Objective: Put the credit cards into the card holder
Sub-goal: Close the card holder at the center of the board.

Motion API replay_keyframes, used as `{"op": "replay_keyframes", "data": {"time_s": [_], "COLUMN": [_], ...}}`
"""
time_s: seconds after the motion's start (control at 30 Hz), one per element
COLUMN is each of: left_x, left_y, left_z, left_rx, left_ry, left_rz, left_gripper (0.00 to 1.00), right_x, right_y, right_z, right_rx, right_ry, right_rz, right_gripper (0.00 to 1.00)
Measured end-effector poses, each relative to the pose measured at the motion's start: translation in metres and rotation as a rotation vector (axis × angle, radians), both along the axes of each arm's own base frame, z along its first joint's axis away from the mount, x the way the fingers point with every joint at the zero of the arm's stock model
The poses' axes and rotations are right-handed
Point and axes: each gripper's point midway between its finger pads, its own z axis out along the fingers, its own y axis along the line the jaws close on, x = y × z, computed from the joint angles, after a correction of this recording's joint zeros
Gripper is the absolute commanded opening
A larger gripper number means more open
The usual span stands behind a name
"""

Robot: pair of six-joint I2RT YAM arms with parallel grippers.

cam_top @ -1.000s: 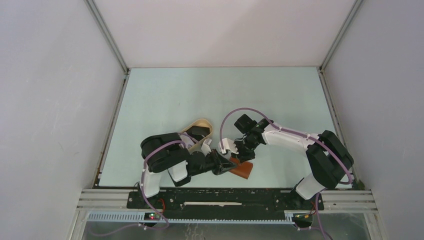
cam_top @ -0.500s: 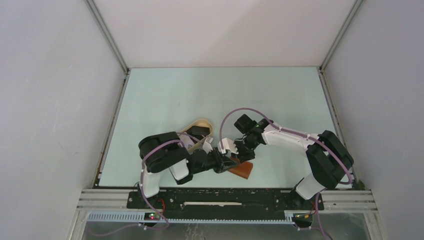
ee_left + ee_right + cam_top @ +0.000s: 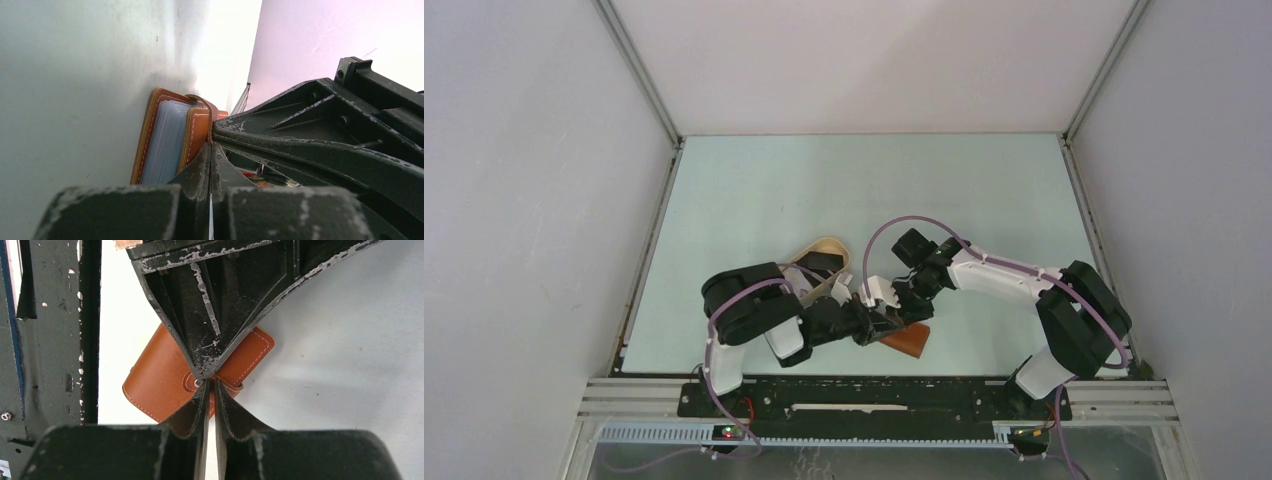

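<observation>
- Closing up: the left gripper has snapped its jaws together since a second ago, and it has slid a touch to the right, toward the card holder.
- Left fingers are now pressed flat against each other, no gap at all. Their tips sit right at the holder's strap; whether any leather is pinched between them, I cannot tell.
- Right gripper comes in from the far side, pointing down at the same spot. Its fingers stand almost together with a thin slit between them, and its tips touch the strap tab beside the round snap ring. Gripping or only touching? It cannot be told from here.
- Tip to tip: the two grippers meet nose to nose over the strap.
- Card holder: reddish-brown leather with pale stitching, lying on the pale green table at the near edge, about the middle, between the two arms and partly under both grippers.
- From the left wrist its edge shows ajar, with pale translucent sleeves visible between the covers.
- Beige tray sits just far and left of the grippers, partly hidden by the left arm. A dark shape lies in it, too small to make out.
</observation>
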Motion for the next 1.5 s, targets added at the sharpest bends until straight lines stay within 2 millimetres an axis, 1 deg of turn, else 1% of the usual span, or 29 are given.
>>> {"op": "replay_keyframes", "data": {"time_s": [0.13, 0.27, 0.4, 0.53, 0.63, 0.77, 1.03, 1.5], "left_x": [0.000, 0.000, 0.000, 0.000, 0.000, -0.001, -0.002, -0.003], "left_y": [0.000, 0.000, 0.000, 0.000, 0.000, 0.000, 0.001, 0.002], "left_z": [0.000, 0.000, 0.000, 0.000, 0.000, 0.000, 0.000, 0.000], "left_rx": [-0.002, -0.011, -0.017, -0.019, -0.019, -0.021, -0.028, -0.032], "left_ry": [-0.003, -0.010, -0.018, -0.023, -0.024, -0.025, -0.032, -0.040], "left_rz": [-0.003, -0.004, -0.005, -0.007, -0.007, -0.007, -0.011, -0.015], "left_gripper": [0.00, 0.00, 0.00, 0.00, 0.00, 0.00, 0.00, 0.00], "right_x": [0.002, 0.004, 0.006, 0.005, 0.002, -0.004, -0.011, -0.011], "right_y": [0.000, -0.001, -0.003, -0.002, -0.001, -0.002, -0.003, -0.002], "right_z": [0.001, 0.003, 0.009, 0.020, 0.022, 0.020, 0.004, 0.001], "right_rx": [0.003, 0.015, 0.041, 0.080, 0.091, 0.081, 0.028, 0.009], "right_ry": [-0.007, -0.006, 0.001, -0.004, 0.008, 0.030, 0.072, 0.066], "right_rz": [-0.008, -0.026, -0.050, -0.054, -0.050, -0.040, -0.024, -0.034], "right_gripper": [0.25, 0.28, 0.28, 0.25, 0.22, 0.20, 0.20, 0.18]}}
